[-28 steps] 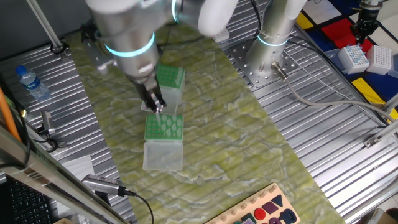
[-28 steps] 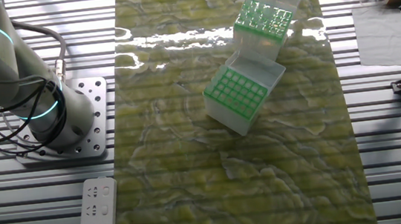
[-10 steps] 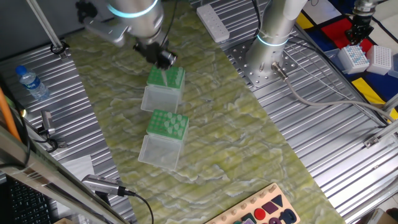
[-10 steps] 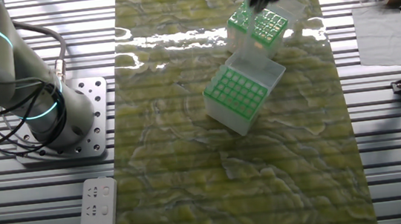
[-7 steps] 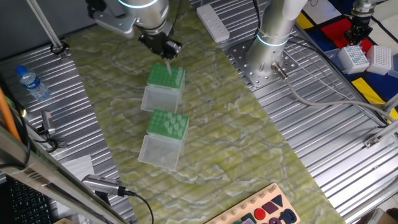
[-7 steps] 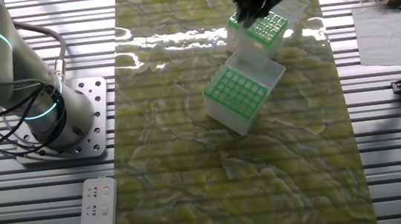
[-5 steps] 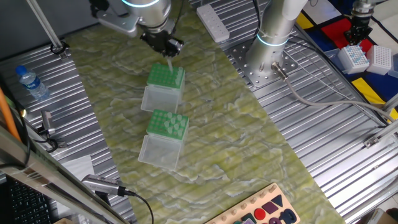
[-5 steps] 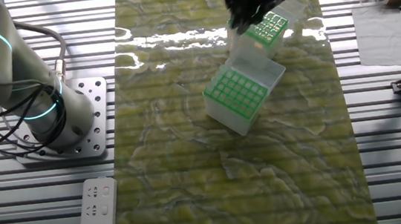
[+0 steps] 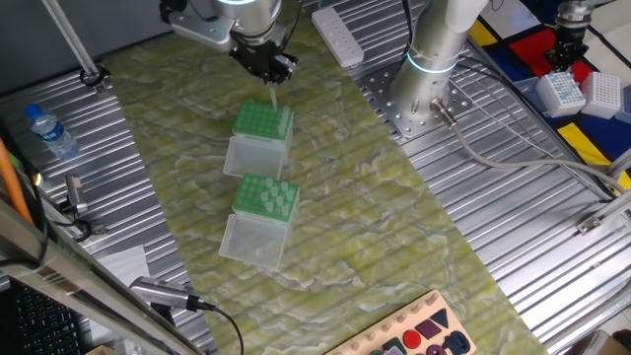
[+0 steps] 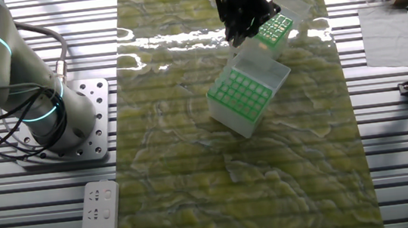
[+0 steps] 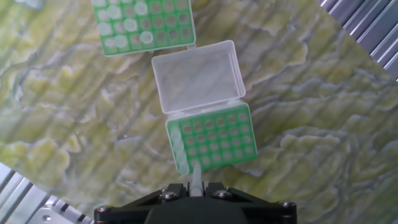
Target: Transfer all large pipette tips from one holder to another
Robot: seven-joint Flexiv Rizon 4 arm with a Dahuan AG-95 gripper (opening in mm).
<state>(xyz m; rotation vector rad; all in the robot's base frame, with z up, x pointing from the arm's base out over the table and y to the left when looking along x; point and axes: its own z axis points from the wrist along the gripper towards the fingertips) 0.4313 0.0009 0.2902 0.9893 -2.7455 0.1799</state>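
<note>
My gripper point(image 9: 273, 77) is shut on one large pipette tip point(image 9: 271, 95), a whitish cone that hangs point down. It hovers over the far edge of a green-topped holder point(image 9: 264, 123). In the hand view the tip point(image 11: 195, 176) points at the near left corner of that holder point(image 11: 214, 137), whose left column holds several tips point(image 11: 178, 147). Its clear lid point(image 11: 198, 76) lies open toward the second holder point(image 11: 143, 23), which carries several tips too. In the other fixed view my gripper point(image 10: 237, 34) hangs above the nearer holder point(image 10: 238, 95), partly covering the farther one point(image 10: 277, 27).
Both holders stand on a yellow-green mat point(image 9: 375, 217) laid over a ribbed metal table. The arm's base point(image 9: 434, 59) is bolted beside the mat, with a white power strip point(image 9: 335, 35) near it. A water bottle point(image 9: 49, 130) stands at the left edge.
My gripper has carried the tip away from the second holder and across this holder's green top to its edge. The second holder has shifted and turned a little; this one stayed put.
</note>
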